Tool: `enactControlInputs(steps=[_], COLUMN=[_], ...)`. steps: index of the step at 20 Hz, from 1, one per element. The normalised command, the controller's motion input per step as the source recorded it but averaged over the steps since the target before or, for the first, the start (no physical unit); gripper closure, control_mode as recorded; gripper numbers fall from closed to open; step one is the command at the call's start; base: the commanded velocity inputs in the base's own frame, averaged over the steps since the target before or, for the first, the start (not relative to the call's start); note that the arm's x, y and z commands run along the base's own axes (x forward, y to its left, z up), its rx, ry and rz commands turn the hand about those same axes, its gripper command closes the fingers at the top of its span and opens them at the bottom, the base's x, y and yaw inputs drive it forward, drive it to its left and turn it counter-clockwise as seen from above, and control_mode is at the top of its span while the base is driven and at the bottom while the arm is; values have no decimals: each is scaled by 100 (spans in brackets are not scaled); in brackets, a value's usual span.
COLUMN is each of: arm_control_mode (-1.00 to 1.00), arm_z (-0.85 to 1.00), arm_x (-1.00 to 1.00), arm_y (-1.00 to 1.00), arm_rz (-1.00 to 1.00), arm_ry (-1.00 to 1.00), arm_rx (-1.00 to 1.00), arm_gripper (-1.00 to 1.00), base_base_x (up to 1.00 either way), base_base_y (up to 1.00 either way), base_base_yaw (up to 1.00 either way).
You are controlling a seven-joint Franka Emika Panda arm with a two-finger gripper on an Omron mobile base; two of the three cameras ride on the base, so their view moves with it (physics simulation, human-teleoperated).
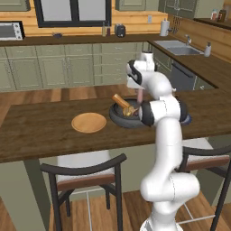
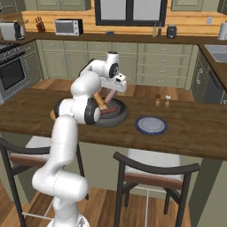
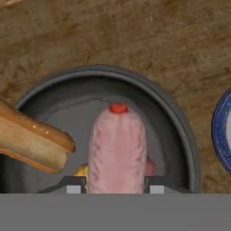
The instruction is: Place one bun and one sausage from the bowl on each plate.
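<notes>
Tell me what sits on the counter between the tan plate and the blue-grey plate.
The dark bowl sits between the tan plate and the blue-grey plate, as both base views show; a bun sticks up from it.

From my left base camera, I see the dark bowl (image 1: 121,118) on the wooden counter (image 1: 40,131), with the tan plate (image 1: 89,122) just beside it to the left. A golden bun (image 1: 121,102) leans tilted out of the bowl. A pale pink sausage (image 1: 140,95) hangs upright below the arm's hand, above the bowl's right part; the fingers themselves I cannot make out.
</notes>
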Motion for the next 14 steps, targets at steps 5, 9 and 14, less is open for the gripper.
enactControlInputs(steps=[5, 9, 14], arm_control_mode=[-100, -100, -100], arm_z=[11, 16, 0], arm_x=[-100, -100, -97], arm_y=[8, -89, -100], arm_rz=[-3, -12, -19], arm_ry=[-31, -22, -4], arm_rx=[0, -3, -2], arm_gripper=[100, 100, 100], base_base_x=[0, 0, 0], base_base_y=[0, 0, 0], base_base_yaw=[0, 0, 0])
